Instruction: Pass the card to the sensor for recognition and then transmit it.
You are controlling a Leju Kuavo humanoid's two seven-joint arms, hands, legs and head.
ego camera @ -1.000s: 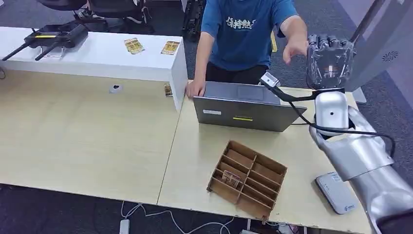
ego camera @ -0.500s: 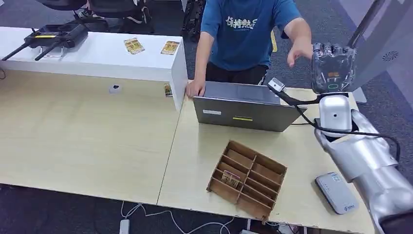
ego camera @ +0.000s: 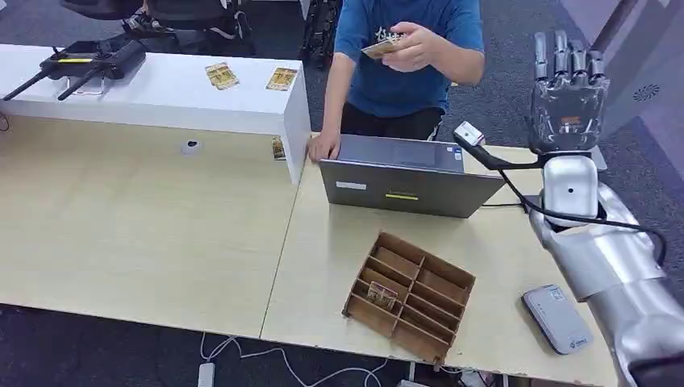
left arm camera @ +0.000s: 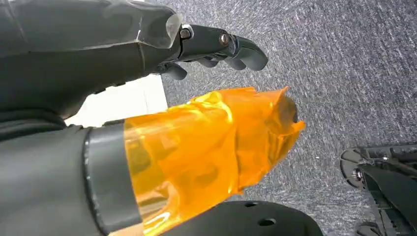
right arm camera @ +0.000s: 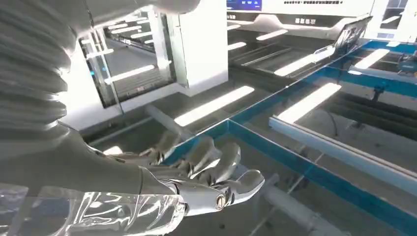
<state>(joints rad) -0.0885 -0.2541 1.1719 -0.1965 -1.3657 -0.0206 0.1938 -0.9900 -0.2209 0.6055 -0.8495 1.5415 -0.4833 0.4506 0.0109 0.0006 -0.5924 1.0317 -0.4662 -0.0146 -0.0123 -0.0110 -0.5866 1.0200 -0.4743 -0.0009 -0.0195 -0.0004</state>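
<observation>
A person in a blue shirt stands behind the table and holds a yellow-brown card (ego camera: 383, 46) in front of the chest. My right hand (ego camera: 567, 89) is raised at the right of the table, fingers straight up and apart, holding nothing. In the right wrist view that hand (right arm camera: 196, 172) is empty against the ceiling. The white sensor (ego camera: 556, 318) lies flat near the table's front right corner, below my right forearm. My left hand (left arm camera: 216, 46) hangs over grey carpet, empty, its thumb wrapped in orange film.
A brown divided tray (ego camera: 411, 294) at the table's front holds one card (ego camera: 383, 295). A grey laptop (ego camera: 407, 181) stands behind it, with the person's other hand at its corner. Two cards (ego camera: 222, 75) and a black controller (ego camera: 89, 58) lie on the white shelf (ego camera: 161, 101).
The person's hand has drawn back from beside my right hand to the chest and now holds a card. My right hand has shifted a little right and its fingers have straightened.
</observation>
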